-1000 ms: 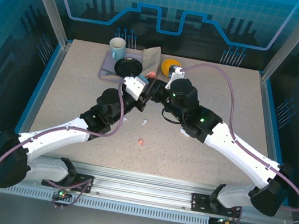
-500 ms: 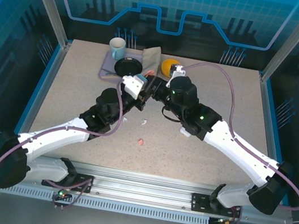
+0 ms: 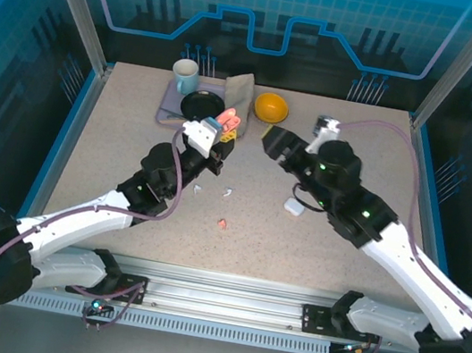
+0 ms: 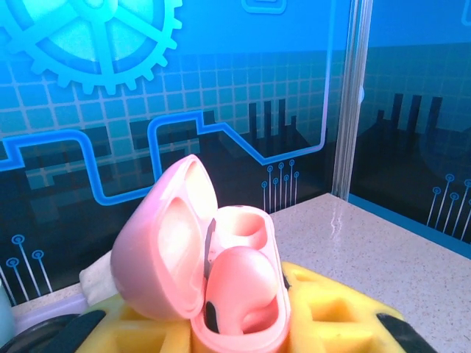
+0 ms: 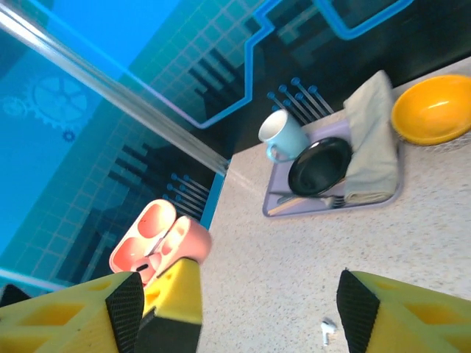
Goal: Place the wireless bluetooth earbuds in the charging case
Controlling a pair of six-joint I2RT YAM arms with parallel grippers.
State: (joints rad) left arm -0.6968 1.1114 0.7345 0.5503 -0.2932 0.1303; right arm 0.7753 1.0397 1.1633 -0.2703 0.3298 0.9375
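My left gripper (image 3: 221, 135) is shut on an open salmon-pink charging case (image 3: 224, 121), holding it above the table. In the left wrist view the case (image 4: 235, 294) has its lid swung left. One pink earbud (image 4: 243, 290) sits in the near socket and the far socket is empty. My right gripper (image 3: 270, 137) is open with nothing between its fingers, a little right of the case (image 5: 158, 239). A second pink earbud (image 3: 223, 224) and two white earbuds (image 3: 229, 193) (image 3: 199, 189) lie on the table. A white case (image 3: 294, 206) lies under the right arm.
A purple tray (image 3: 167, 113) at the back holds a pale mug (image 3: 186, 70), a black plate (image 3: 201, 103), a folded cloth (image 3: 239, 91) and a fork (image 5: 309, 202). An orange bowl (image 3: 271, 106) stands beside it. Blue walls and metal posts enclose the table.
My right gripper has drawn back to the right, away from the pink case, uncovering the orange bowl. The left gripper still holds the case, shifted slightly.
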